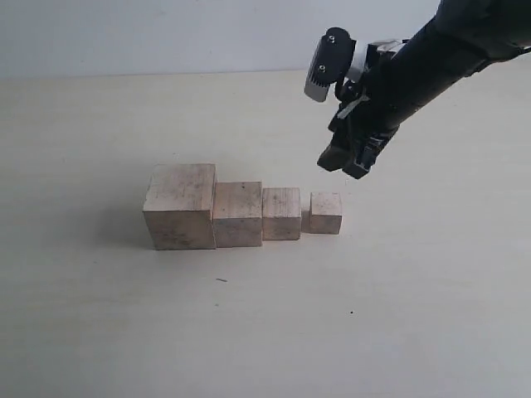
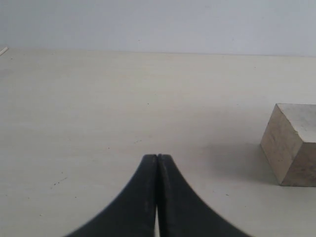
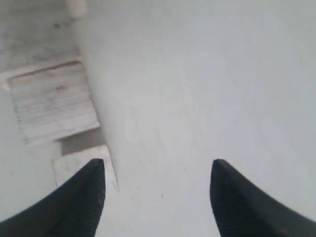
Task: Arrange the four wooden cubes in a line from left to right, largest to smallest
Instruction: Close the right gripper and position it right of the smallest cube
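The four wooden cubes stand in a row on the table. From left to right they are the largest (image 1: 180, 206), the second (image 1: 237, 214), the third (image 1: 281, 213) and, a small gap further right, the smallest (image 1: 326, 212). My right gripper (image 1: 347, 162) hangs above and just behind the smallest cube, open and empty. In the right wrist view the gripper (image 3: 158, 165) spans bare table, with the smallest cube (image 3: 74, 165) beside one fingertip (image 3: 91, 192) and a bigger cube (image 3: 52, 101) beyond it. My left gripper (image 2: 157, 157) is shut on nothing, high over the table, with the largest cube (image 2: 291, 145) off to one side.
The pale table (image 1: 398, 315) spreads wide around the row of cubes. A light wall (image 1: 166, 33) rises behind its far edge. The dark right arm (image 1: 440, 58) reaches in from the upper right.
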